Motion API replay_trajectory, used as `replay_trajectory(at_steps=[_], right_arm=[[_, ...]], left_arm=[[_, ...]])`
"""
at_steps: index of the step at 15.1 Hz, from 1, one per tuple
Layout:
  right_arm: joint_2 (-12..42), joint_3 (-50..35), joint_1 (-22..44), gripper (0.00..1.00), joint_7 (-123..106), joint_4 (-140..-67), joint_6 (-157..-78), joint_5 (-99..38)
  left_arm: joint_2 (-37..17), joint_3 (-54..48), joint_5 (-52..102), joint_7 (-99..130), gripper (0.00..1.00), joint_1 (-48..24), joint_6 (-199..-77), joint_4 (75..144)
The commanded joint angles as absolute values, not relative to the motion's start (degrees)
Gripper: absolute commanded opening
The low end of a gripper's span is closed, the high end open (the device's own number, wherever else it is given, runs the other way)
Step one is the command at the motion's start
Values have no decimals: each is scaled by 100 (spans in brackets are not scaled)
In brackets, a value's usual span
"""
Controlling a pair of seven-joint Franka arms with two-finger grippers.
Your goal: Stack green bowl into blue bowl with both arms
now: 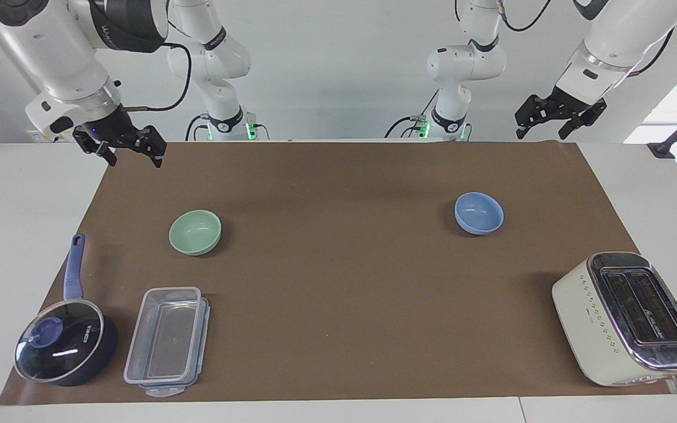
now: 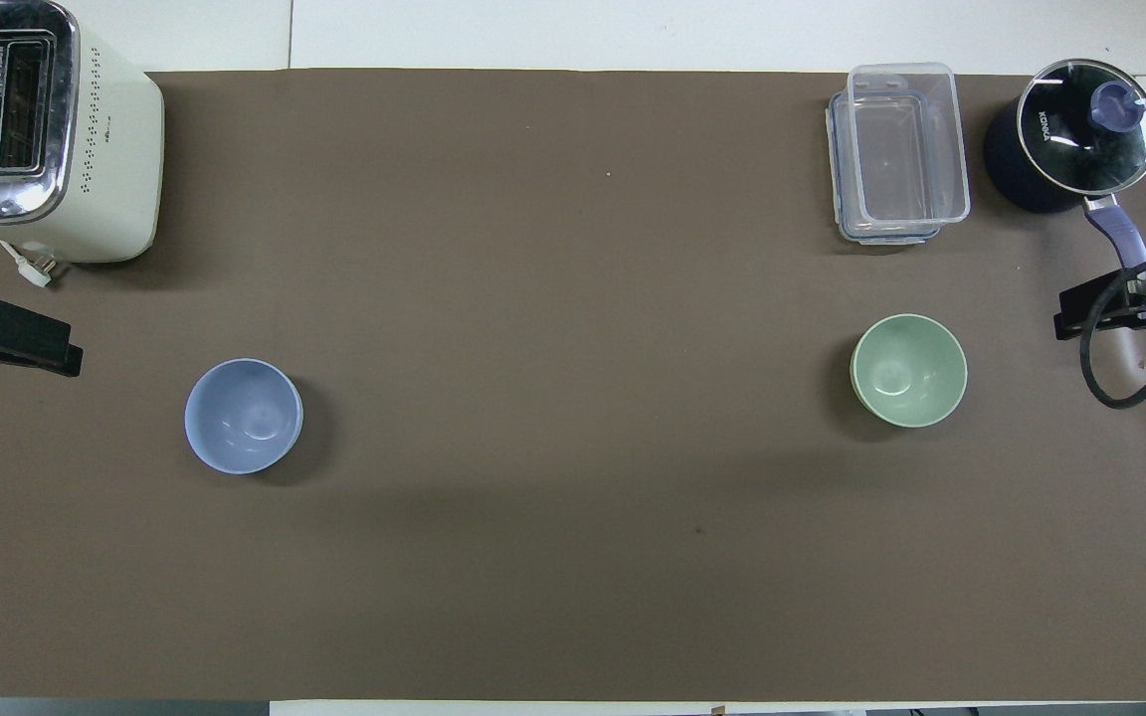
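The pale green bowl (image 1: 195, 232) (image 2: 909, 370) stands upright on the brown mat toward the right arm's end of the table. Toward the left arm's end stands the light blue bowl (image 1: 479, 212) (image 2: 243, 415), upright and with nothing in it. My right gripper (image 1: 134, 160) hangs open in the air near the middle of the mat's right edge, well clear of the green bowl. Near the middle of the left edge my left gripper (image 1: 542, 134) also hangs open, raised and apart from the blue bowl. Neither gripper holds anything.
A cream toaster (image 1: 626, 317) sits farther from the robots than the blue bowl. A clear lidded container (image 1: 168, 341) and a dark pot with a glass lid and blue handle (image 1: 65, 343) lie farther out than the green bowl. The brown mat (image 1: 338, 282) covers the table's middle.
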State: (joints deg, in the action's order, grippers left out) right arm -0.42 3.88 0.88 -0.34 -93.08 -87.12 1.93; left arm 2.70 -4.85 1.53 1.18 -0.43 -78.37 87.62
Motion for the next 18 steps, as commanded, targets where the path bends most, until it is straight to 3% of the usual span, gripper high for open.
replay_trajectory(at_steps=[1, 13, 16, 18], right_arm=[[-62, 360, 35, 100, -132, -9290, -8684, 211], [-123, 360, 35, 100, -193, -9500, -8901, 211], [-639, 360, 35, 89, -167, -10848, -10050, 141], [-835, 369, 26, 89, -202, -11844, -10974, 27]], left_arm=[[413, -457, 211, 132, 100, -35, -7972, 8930], [422, -439, 211, 141, 100, -26, -7980, 8947], [431, -440, 211, 141, 100, -61, -7989, 8965], [474, -448, 211, 175, 100, -62, -8076, 9061]])
